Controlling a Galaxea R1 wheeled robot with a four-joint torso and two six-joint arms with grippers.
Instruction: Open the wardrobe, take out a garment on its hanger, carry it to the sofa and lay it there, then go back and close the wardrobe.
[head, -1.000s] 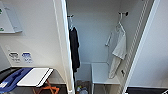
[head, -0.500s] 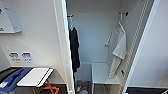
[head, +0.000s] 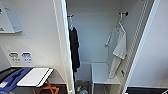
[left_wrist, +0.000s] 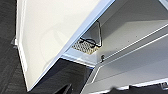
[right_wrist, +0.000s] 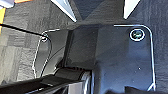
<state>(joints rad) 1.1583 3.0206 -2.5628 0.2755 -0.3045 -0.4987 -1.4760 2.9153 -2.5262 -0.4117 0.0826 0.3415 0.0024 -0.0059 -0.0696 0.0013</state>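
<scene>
The wardrobe (head: 100, 37) stands open in the head view, with its white doors swung out at left (head: 62, 47) and right (head: 140, 55). Inside on the right, the white garment (head: 119, 47) hangs on its thin white hanger (head: 120, 23) from a black hook (head: 124, 13). A black shirt (head: 74, 50) hangs from another hook on the left inner side. The left wrist view looks down along a white wardrobe door (left_wrist: 55, 32) and a white shelf (left_wrist: 130, 50).
A white shelf (head: 102, 73) sits low inside the wardrobe, with bottles (head: 81, 88) on the floor beside it. A white and blue board (head: 30, 77) over an orange stand (head: 47, 88) is at lower left. Dark carpet (right_wrist: 22, 30) shows in the right wrist view.
</scene>
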